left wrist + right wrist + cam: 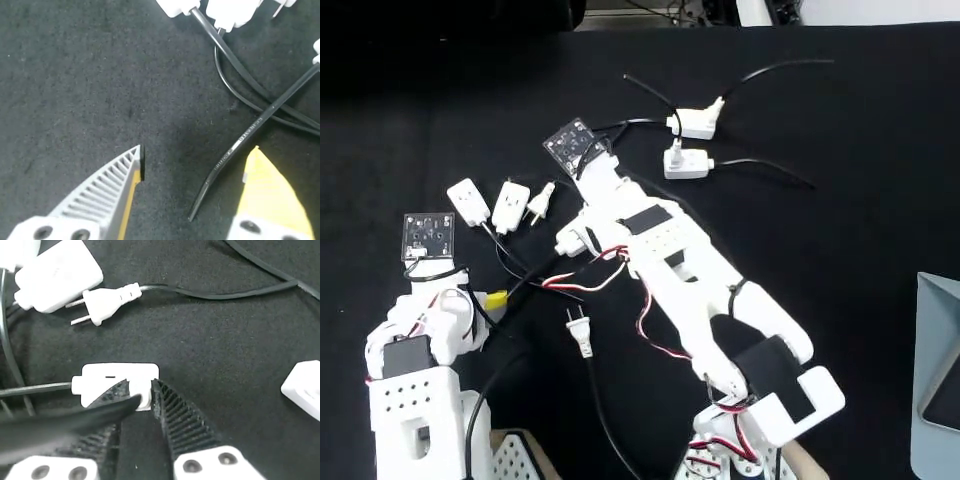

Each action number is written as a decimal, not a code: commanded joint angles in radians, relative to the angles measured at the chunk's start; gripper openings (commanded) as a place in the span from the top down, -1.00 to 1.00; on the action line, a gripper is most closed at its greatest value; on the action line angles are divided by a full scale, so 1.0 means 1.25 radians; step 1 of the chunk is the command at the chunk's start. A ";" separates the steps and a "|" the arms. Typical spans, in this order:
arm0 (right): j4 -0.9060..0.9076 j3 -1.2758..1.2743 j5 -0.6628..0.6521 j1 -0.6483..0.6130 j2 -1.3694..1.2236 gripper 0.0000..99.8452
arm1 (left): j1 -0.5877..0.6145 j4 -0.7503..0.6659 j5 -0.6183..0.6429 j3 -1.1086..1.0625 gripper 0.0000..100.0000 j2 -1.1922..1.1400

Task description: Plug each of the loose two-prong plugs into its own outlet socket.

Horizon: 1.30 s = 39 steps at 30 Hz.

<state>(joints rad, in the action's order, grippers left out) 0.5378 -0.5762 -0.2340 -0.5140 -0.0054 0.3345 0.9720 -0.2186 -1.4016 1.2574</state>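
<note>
Right gripper (145, 391) pinches a white plug at an outlet socket (112, 380) at centre frame; left gripper (197, 152) gapes over a black cable (250, 131).

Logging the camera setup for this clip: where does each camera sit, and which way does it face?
High: fixed above the table, looking down; the left arm and right arm both show.
Left wrist: on the left arm, facing down past the open left gripper onto crossed cables.
Right wrist: on the right arm, facing down past the right gripper, shut at a socket, toward a plug.
Shared: high and right wrist views both show that plug.
</note>
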 commanded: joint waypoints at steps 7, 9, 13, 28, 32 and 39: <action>0.025 0.036 0.005 0.006 0.010 0.98 | -0.008 0.002 0.006 0.003 0.35 0.007; 0.025 0.036 0.005 0.012 0.002 0.98 | -0.008 0.002 0.006 0.003 0.35 0.007; 0.021 0.037 0.005 0.016 -0.029 0.98 | -0.008 0.002 0.006 0.003 0.35 0.007; -0.004 0.060 0.010 0.029 -0.120 0.98 | -0.009 0.004 0.005 0.003 0.35 0.007; 0.069 0.123 0.010 0.028 -0.176 0.98 | -0.008 0.004 0.005 0.003 0.35 0.007; 0.157 0.196 0.010 0.028 -0.223 0.98 | -0.008 0.004 0.004 0.003 0.35 0.007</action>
<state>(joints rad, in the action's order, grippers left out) 0.6912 -0.3445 -0.2309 -0.4879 -0.2509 0.3345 0.9720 -0.2186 -1.4016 1.2574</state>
